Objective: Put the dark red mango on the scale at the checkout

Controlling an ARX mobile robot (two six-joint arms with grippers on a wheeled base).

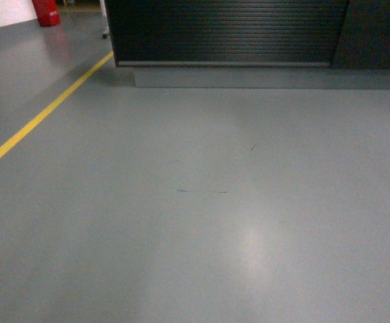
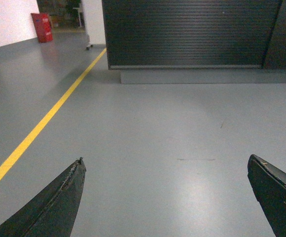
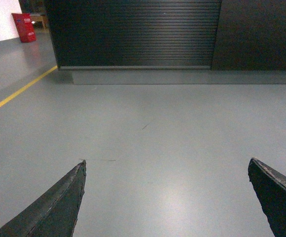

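Note:
The dark red mango and the scale are out of view in all three views. My left gripper (image 2: 165, 160) is open, its two dark fingers spread wide over bare grey floor with nothing between them. My right gripper (image 3: 166, 161) is open as well, fingers far apart above the same floor and holding nothing. Neither gripper shows in the head view, which looks down at the floor.
A dark cabinet with a ribbed shutter front (image 1: 228, 30) stands ahead on a grey plinth (image 1: 269, 77). A yellow floor line (image 1: 40, 114) runs diagonally on the left. A red object (image 1: 46, 12) stands far back left. Grey floor (image 1: 202, 215) spreads between me and the cabinet.

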